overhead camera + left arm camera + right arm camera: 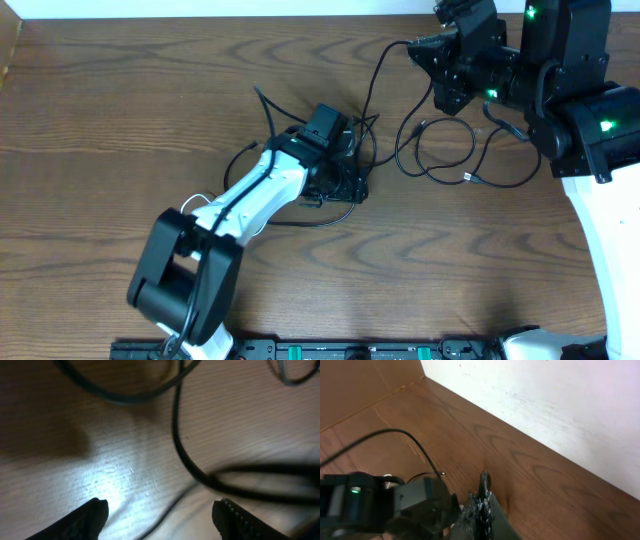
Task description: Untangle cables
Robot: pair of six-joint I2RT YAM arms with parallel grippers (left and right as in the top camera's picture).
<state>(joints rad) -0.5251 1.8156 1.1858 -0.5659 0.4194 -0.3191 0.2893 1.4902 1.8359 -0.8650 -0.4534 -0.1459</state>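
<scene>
The cables (468, 178) lie mid-bench (120, 100): a dark knot under the left arm, with 2 loose loops spread just to its right. The left fingers (97, 512) are down at the knot, spread apart and holding nothing; 1 black cord (177, 435) runs across the wood between their tips. The right fingers (485, 500) hover near the back edge, right of centre, pressed together. A cord leads up toward them, but I cannot tell whether they pinch it.
</scene>
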